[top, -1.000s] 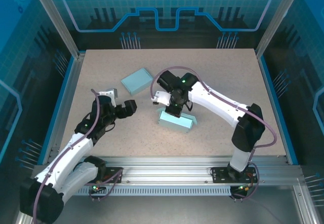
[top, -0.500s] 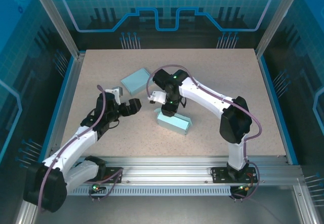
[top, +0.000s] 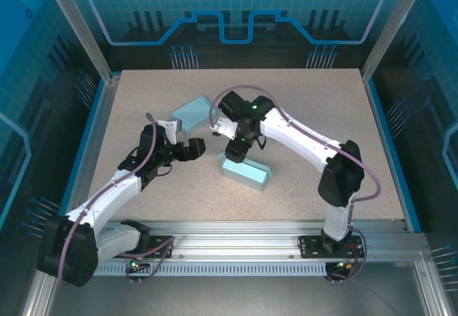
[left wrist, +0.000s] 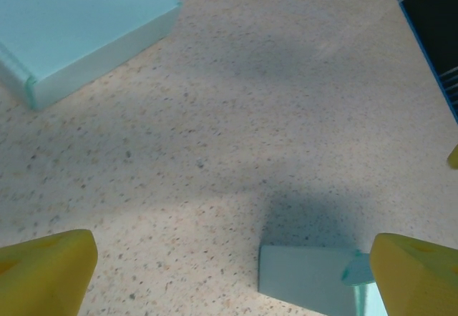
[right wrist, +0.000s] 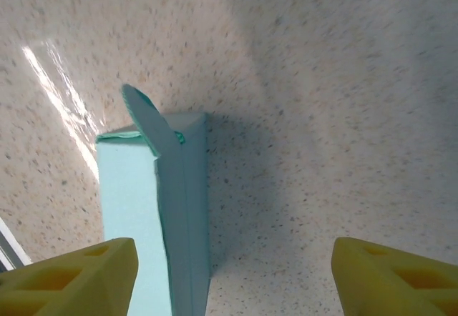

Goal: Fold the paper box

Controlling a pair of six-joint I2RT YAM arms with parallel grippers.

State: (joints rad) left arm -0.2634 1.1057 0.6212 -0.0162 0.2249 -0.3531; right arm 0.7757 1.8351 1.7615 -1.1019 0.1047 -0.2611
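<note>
The long, pale-blue paper box [top: 247, 174] lies on the speckled table [top: 343, 109], with a small round flap [right wrist: 147, 119] sticking up at one end. The right gripper [top: 236, 153] hangs over that end, fingers apart, holding nothing. The left gripper [top: 196, 148] nearby gapes wide, empty. Farther back lies a flat blue slab [top: 192, 114].

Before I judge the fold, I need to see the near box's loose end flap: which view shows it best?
The right wrist view: the end flap sticks out from the near box, close and sharp. The left wrist view catches a sliver of it at the bottom edge. In the top external view it is too small to read.
</note>
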